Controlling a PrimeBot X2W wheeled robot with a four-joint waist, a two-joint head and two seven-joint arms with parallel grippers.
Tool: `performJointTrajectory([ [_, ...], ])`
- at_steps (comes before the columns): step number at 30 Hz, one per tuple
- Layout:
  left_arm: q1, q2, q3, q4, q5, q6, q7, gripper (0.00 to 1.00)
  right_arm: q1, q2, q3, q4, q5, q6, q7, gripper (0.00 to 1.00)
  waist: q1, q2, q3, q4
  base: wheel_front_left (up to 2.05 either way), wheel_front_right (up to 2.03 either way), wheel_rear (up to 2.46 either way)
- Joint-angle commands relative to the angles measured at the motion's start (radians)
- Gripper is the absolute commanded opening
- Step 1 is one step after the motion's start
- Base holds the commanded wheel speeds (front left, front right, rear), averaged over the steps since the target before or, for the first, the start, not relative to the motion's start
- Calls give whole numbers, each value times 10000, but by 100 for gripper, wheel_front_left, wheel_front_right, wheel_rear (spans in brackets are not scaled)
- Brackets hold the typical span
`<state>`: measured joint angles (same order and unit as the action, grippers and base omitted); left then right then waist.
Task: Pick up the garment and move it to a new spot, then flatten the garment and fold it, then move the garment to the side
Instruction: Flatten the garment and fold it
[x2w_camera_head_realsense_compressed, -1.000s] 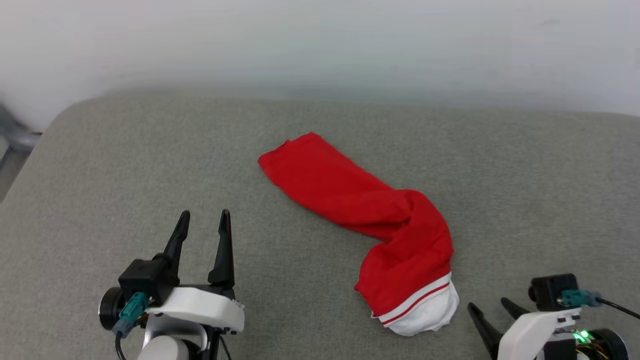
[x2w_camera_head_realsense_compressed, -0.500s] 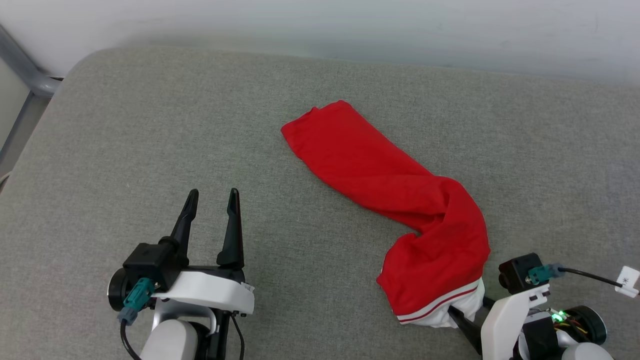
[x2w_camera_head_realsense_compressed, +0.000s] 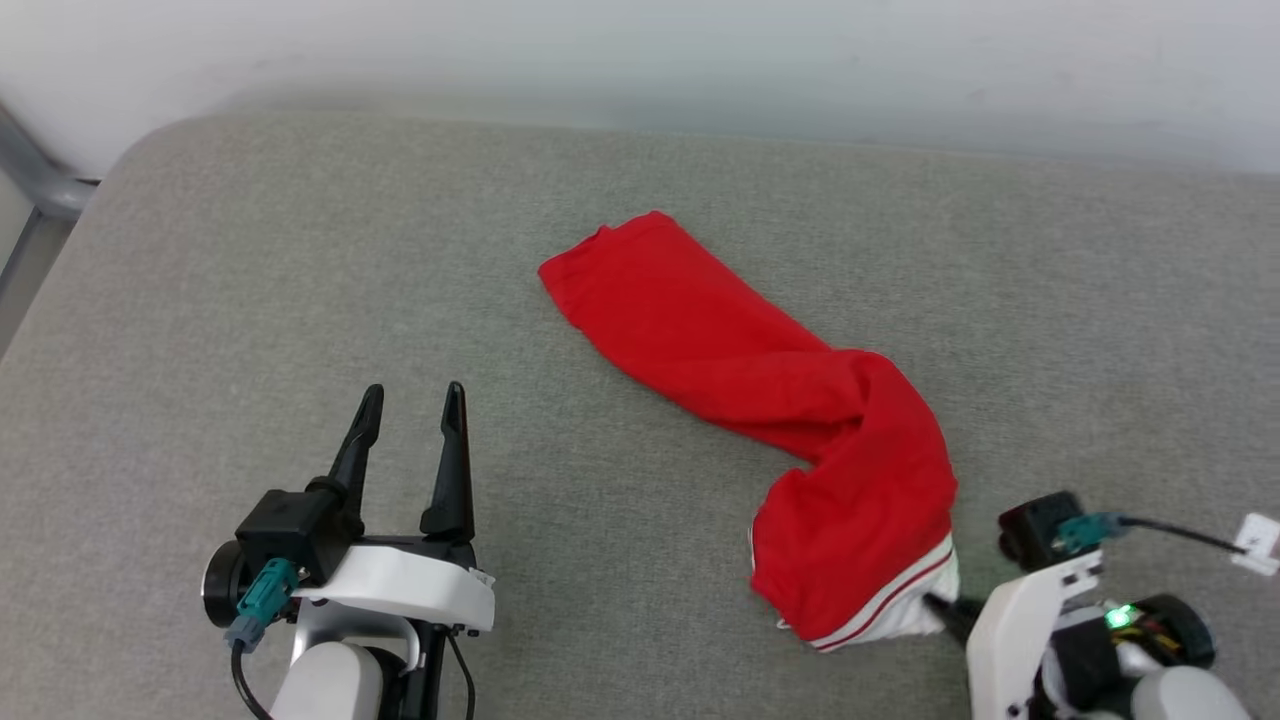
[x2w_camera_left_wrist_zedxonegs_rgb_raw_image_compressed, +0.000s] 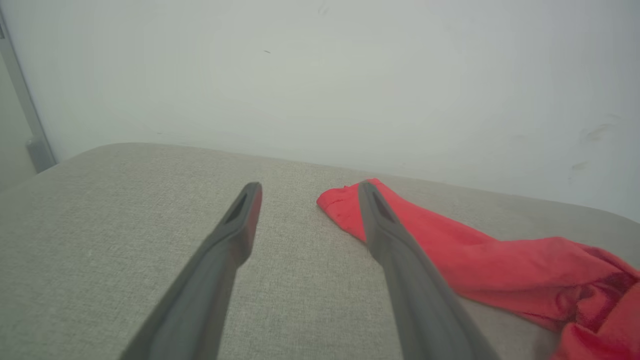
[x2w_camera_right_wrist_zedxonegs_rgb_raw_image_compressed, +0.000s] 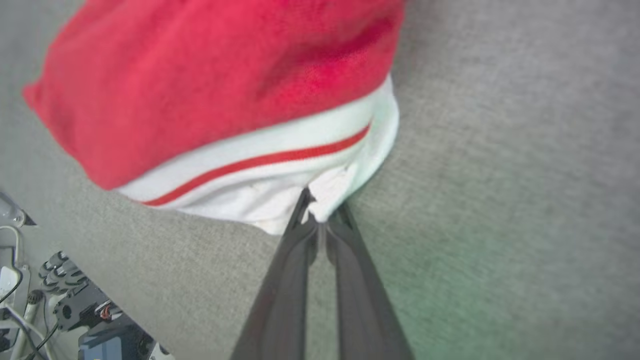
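The garment (x2w_camera_head_realsense_compressed: 760, 380) lies bunched in a long red roll running diagonally across the grey cushioned surface (x2w_camera_head_realsense_compressed: 250, 280), its white striped end nearest me. In the right wrist view my right gripper (x2w_camera_right_wrist_zedxonegs_rgb_raw_image_compressed: 320, 212) is shut, pinching the white fabric at that end of the garment (x2w_camera_right_wrist_zedxonegs_rgb_raw_image_compressed: 225, 90). In the head view the right gripper (x2w_camera_head_realsense_compressed: 935, 603) touches the white hem. My left gripper (x2w_camera_head_realsense_compressed: 412, 405) stands open over bare surface, well left of the garment. In the left wrist view its fingers (x2w_camera_left_wrist_zedxonegs_rgb_raw_image_compressed: 235, 225) point toward the wall, with the garment (x2w_camera_left_wrist_zedxonegs_rgb_raw_image_compressed: 475, 255) to their right.
A pale wall (x2w_camera_head_realsense_compressed: 640, 50) runs along the far edge of the surface. A grey metal frame (x2w_camera_head_realsense_compressed: 35, 175) shows at the far left corner. The robot's base and cables (x2w_camera_right_wrist_zedxonegs_rgb_raw_image_compressed: 60, 305) appear past the near edge in the right wrist view.
My right gripper has moved up to the white end of the garment and shut on it. The head camera shifted. The left gripper has stayed open.
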<state>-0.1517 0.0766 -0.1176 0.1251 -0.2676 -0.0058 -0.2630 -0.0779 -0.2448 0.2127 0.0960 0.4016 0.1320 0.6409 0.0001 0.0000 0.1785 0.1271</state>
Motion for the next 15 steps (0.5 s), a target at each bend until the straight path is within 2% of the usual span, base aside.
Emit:
performJointTrajectory([
  [1, 34, -37, 53, -8, 75, -25, -25, 100, -161, -105, -233, -136, -129, -22, -132, 0, -1, 0, -131, -170, 0, 0, 0],
  [8, 92, -42, 141, -2, 226, -147, -25, 100, -296, -30, -1697, -658, -463, -17, -310, 0, -1, 0, -214, -700, 0, 0, 0],
  [15, 5, -59, 145, 74, 292, -230, -25, 100, -5, 113, -3687, 84, -488, -17, -516, 0, -1, 0, -64, -1057, 0, 0, 0],
])
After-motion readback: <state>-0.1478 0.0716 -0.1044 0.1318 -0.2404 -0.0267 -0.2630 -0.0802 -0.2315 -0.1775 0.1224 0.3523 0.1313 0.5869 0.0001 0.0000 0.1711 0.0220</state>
